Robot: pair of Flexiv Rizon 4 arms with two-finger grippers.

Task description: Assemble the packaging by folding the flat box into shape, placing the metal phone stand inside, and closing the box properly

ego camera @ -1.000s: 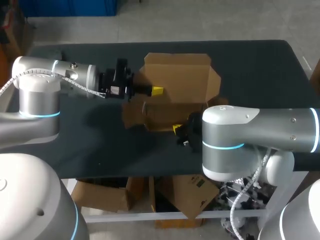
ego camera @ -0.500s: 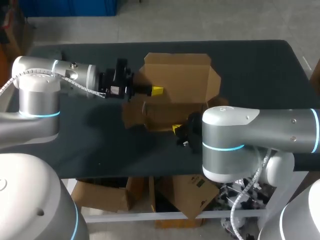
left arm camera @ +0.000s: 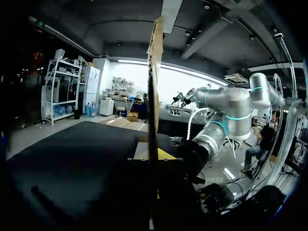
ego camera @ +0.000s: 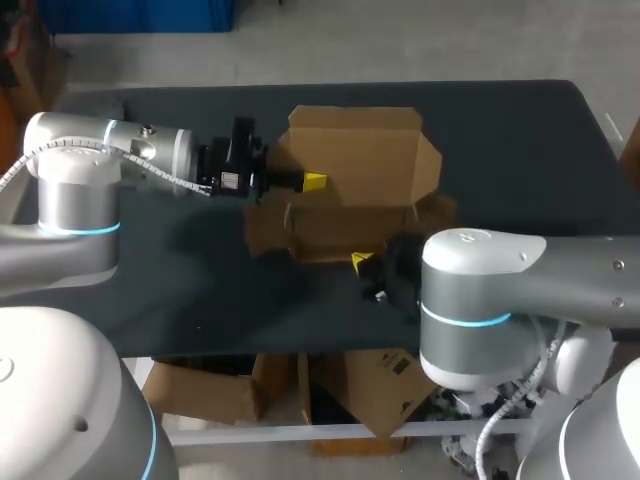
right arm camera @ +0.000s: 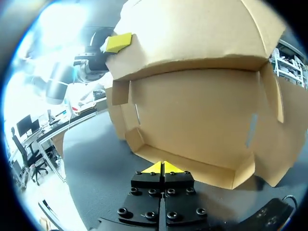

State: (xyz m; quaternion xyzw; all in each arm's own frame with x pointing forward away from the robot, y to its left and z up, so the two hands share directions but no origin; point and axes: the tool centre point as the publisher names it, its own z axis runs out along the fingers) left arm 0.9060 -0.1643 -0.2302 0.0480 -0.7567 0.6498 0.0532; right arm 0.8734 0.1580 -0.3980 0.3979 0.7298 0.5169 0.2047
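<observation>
The brown cardboard box (ego camera: 350, 185) lies half folded mid-table, its back panel and side flaps spread out. My left gripper (ego camera: 312, 181) comes in from the left and is shut on the left edge of the box's back panel, which the left wrist view shows edge-on as a thin cardboard panel (left arm camera: 153, 96) running straight ahead of it. In the right wrist view that panel stands upright with the left gripper's yellow fingertip (right arm camera: 119, 42) on its edge. My right gripper (ego camera: 361, 262) (right arm camera: 163, 168) is shut, holds nothing, and sits just before the box's front flap (right arm camera: 192, 168). No phone stand is in sight.
The dark table top (ego camera: 180, 280) stretches to both sides of the box. Its front edge (ego camera: 300, 352) runs close behind my right gripper, and my right arm's thick elbow (ego camera: 480, 300) hangs over that edge.
My right arm has drawn back a little toward the front right, taking its shut gripper slightly away from the box's front flap. The left arm and the box have not moved.
</observation>
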